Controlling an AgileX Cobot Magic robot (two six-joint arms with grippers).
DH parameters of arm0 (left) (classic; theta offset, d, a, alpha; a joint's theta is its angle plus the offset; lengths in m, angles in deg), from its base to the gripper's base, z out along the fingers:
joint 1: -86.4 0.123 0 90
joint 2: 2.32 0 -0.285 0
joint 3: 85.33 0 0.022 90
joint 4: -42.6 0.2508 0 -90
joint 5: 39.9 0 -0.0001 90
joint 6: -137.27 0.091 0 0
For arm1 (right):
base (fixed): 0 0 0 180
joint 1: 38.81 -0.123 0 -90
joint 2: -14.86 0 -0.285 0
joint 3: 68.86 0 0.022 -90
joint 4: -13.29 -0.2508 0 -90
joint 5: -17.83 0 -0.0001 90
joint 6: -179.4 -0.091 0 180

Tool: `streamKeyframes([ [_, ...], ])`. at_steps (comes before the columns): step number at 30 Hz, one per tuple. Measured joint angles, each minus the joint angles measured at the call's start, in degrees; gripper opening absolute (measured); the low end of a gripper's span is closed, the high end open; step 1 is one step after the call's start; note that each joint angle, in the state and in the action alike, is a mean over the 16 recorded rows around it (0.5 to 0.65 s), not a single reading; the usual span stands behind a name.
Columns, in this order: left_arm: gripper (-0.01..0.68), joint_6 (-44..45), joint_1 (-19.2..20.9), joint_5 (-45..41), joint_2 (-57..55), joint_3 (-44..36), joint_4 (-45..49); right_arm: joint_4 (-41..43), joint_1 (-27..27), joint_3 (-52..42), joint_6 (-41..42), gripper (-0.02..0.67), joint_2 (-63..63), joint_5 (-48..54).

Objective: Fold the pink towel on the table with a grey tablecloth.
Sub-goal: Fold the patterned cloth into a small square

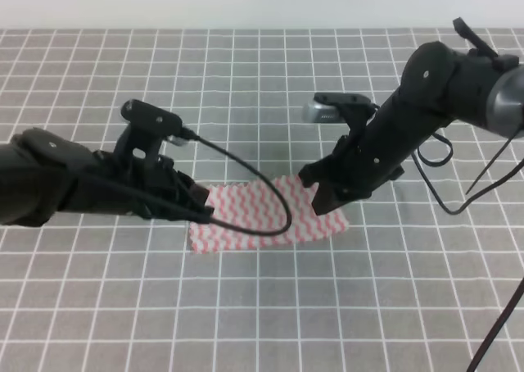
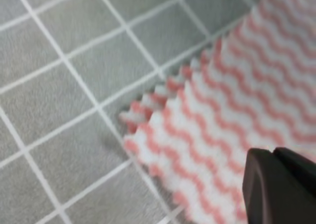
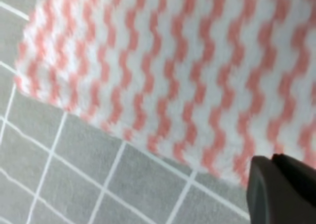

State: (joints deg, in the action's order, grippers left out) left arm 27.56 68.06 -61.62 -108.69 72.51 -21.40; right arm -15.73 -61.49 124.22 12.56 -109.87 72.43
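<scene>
Left gripper point(image 1: 199, 206) down at pink towel point(image 1: 262, 216) left edge, right gripper point(image 1: 321, 193) at right edge; grip state on both — can't tell. Lying on grey tablecloth point(image 1: 246, 93).

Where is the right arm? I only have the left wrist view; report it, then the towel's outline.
Observer: In the high view the right arm's fingers are down at the pink towel's right end, opposite the left arm's fingers.
Operator: Give me the outline.
Observer: It lies as a wide strip on the grey tablecloth, longer left to right than front to back.
Operator: Say what the right wrist sees.
Observer: Towel edge over the grid, one dark finger at lower right; grip unclear.
</scene>
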Motion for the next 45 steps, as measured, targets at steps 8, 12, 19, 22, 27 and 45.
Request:
streamKeyframes([
  [8,-0.001,0.25,0.0,0.8,1.23,0.19,-6.1,0.04,0.01,0.0,-1.66,-0.014,1.02,-5.66],
  [12,-0.001,0.45,0.0,0.63,0.03,1.03,-8.57,0.17,0.07,-0.01,-2.64,-0.008,1.07,-7.92],
  [19,-0.001,0.59,0.0,-0.85,-3.57,3.42,-10.48,0.58,0.93,0.0,-3.81,0.034,1.08,-8.91],
  [22,-0.001,0.52,0.0,-1.8,-5.45,4.48,-10.64,0.56,1.54,0.0,-4.37,0.066,1.03,-8.69],
  [27,-0.001,0.37,0.01,-2.4,-7.9,5.6,-10.64,0.45,2.52,0.01,-5.11,0.123,0.83,-8.06],
  [45,-0.001,1.32,0.23,-1.17,-12.45,6.07,-10.72,-0.03,3.47,0.0,-6.95,0.197,-1.84,-7.27],
])
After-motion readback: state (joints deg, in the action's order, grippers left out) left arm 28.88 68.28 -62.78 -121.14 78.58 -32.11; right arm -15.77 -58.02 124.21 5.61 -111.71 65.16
